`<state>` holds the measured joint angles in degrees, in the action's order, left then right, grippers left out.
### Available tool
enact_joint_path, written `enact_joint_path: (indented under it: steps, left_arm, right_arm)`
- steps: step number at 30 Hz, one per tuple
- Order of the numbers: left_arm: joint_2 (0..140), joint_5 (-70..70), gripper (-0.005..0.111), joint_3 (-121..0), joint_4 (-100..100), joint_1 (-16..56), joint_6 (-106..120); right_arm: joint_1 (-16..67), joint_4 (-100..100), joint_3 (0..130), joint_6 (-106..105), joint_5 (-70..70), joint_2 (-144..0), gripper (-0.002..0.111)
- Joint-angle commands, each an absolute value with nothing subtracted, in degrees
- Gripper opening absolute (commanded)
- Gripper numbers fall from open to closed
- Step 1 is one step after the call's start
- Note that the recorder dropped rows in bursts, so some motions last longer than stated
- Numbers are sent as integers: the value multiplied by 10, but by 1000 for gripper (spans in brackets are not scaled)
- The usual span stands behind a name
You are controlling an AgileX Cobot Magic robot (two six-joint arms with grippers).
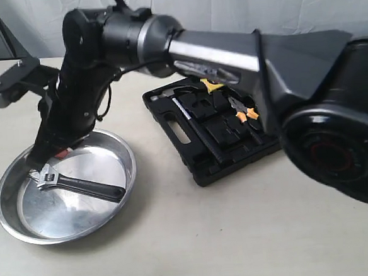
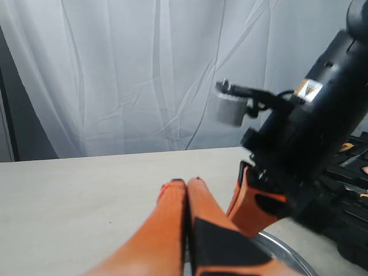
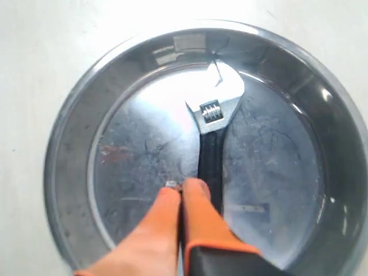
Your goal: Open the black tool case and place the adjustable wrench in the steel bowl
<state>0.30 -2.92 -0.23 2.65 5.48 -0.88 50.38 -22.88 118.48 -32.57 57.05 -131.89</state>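
Observation:
The adjustable wrench (image 1: 80, 186) (image 3: 214, 123), silver head and black handle, lies flat inside the steel bowl (image 1: 125, 155) (image 3: 63, 149). My right gripper (image 3: 182, 185) (image 1: 34, 166) hangs low over the bowl, shut with nothing between its orange fingers; the wrench handle runs just beside them. The black tool case (image 1: 170, 117) lies open to the right of the bowl, with tools in its moulded slots. My left gripper (image 2: 186, 182) is shut and empty well above the table; it does not show in the exterior view.
The right arm (image 1: 228, 53) stretches across the open case toward the bowl. Pliers with orange handles (image 1: 244, 113) and a long black tool (image 1: 199, 134) sit in the case. A white curtain (image 2: 144, 75) hangs behind the pale table (image 1: 241, 235).

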Motion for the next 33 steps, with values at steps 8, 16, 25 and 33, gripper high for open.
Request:
enact_joint_path:
  steps: [8, 16, 25, 33]
  left_arm:
    - [0, -28, 0, 0, 26, 59, -9]
    - [0, -28, 0, 0, 26, 59, -9]
    - [0, -28, 0, 0, 26, 59, -9]
    - [0, -28, 0, 0, 26, 59, -9]
  right_arm:
    - [457, -212, 1080, -298, 700, -1143, -1]
    - [453, -203, 876, -293, 637, -940, -1]
    - [453, -92, 756, -161, 687, -780, -1]
    - [453, -54, 757, -79, 686, -737, -1]
